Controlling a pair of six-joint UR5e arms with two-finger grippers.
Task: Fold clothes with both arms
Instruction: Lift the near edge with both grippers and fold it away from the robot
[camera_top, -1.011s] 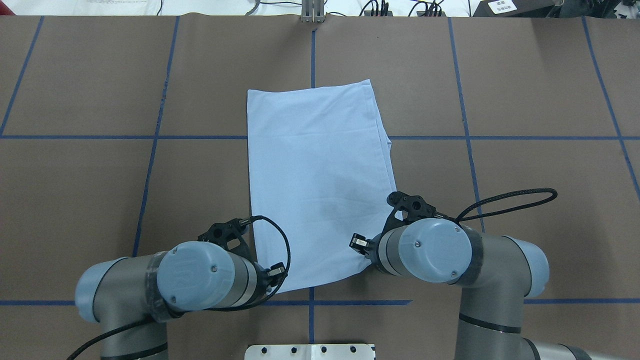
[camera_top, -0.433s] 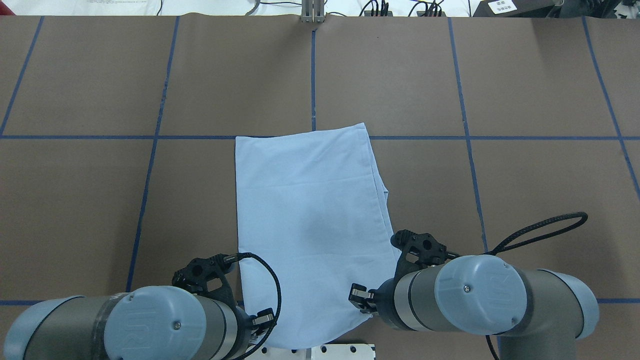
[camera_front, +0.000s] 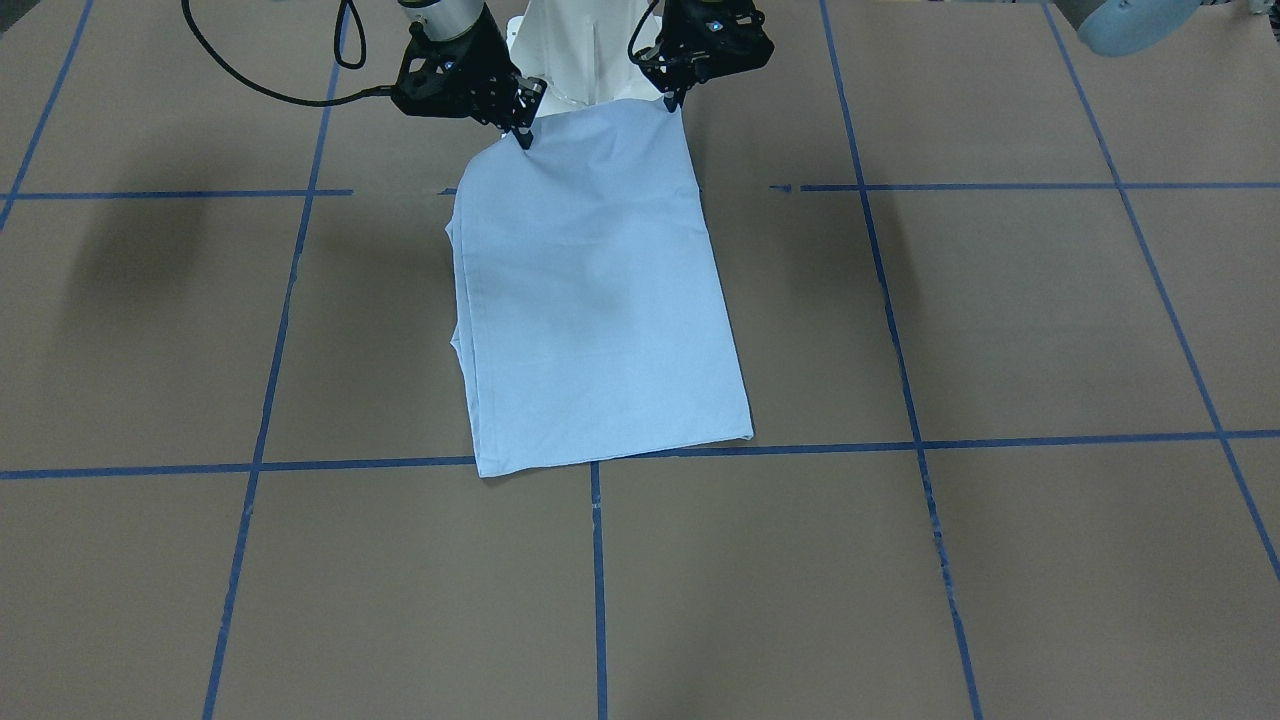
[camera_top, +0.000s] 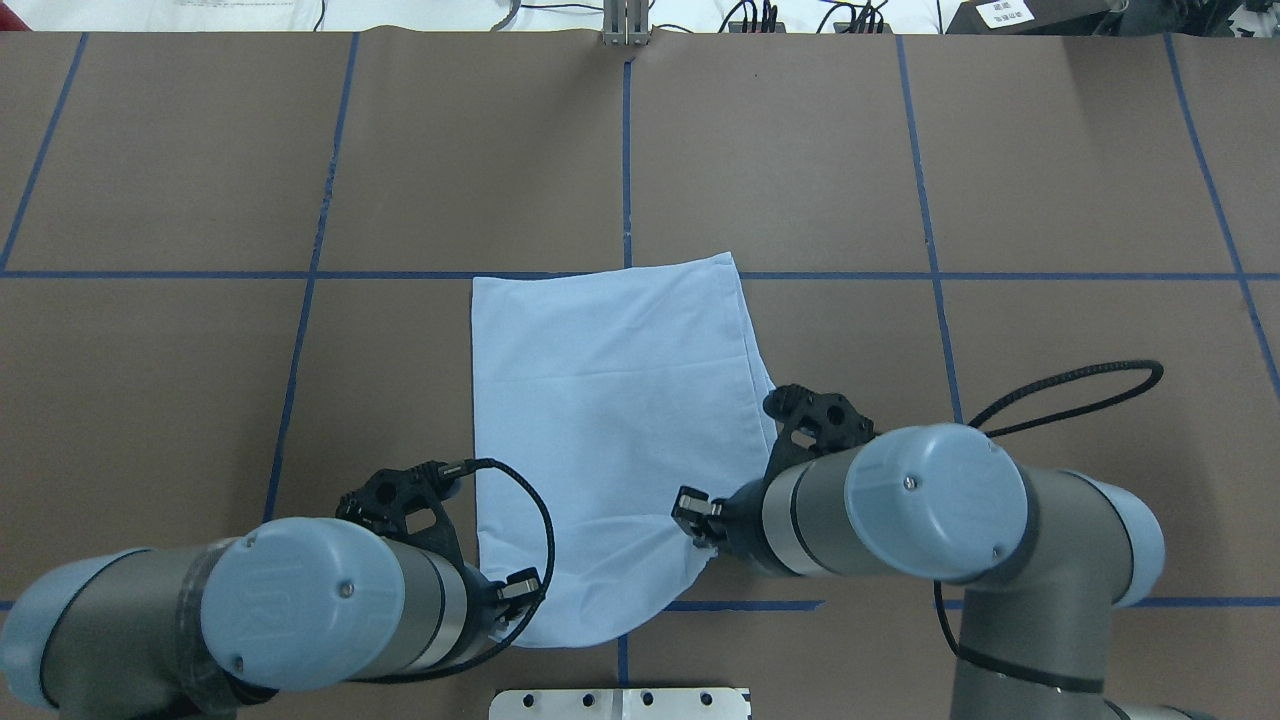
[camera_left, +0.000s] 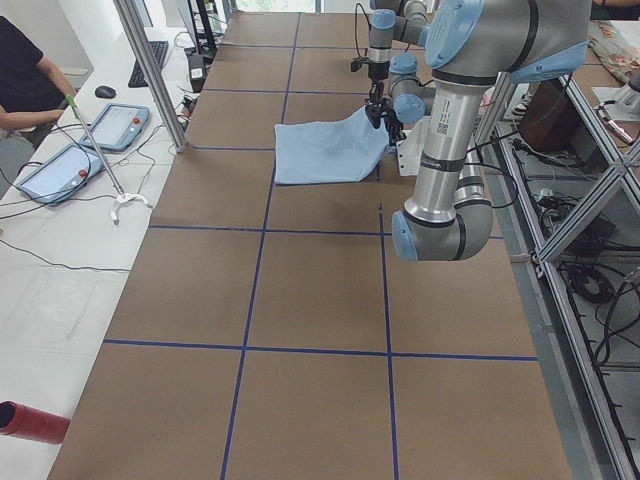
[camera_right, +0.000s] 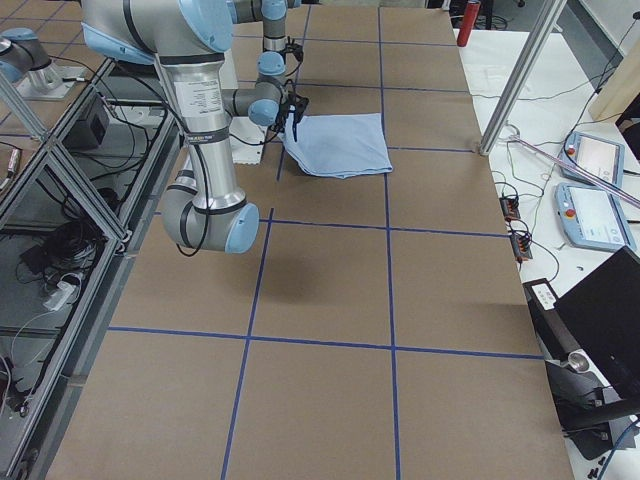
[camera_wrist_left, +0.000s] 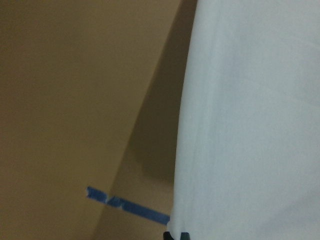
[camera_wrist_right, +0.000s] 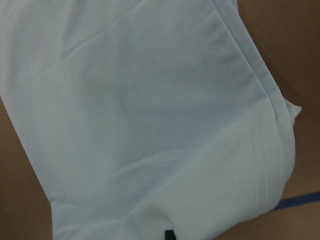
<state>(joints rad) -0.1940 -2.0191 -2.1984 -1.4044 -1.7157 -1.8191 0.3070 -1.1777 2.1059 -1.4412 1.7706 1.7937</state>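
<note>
Left gripper (camera_front: 672, 98) is clamped on near-left corner of shirt (camera_top: 610, 400), lifted at robot-side edge of table (camera_top: 200, 150). Long axis is laid toward far edge, straight ahead of jaws. Right gripper (camera_front: 524, 135) is clamped on near-right corner, equally near.

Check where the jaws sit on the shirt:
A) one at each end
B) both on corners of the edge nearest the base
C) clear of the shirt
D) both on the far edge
B: in the front-facing view the left gripper and right gripper have their jaws closed on the two corners of the shirt nearest the base, and that edge is lifted.
</note>
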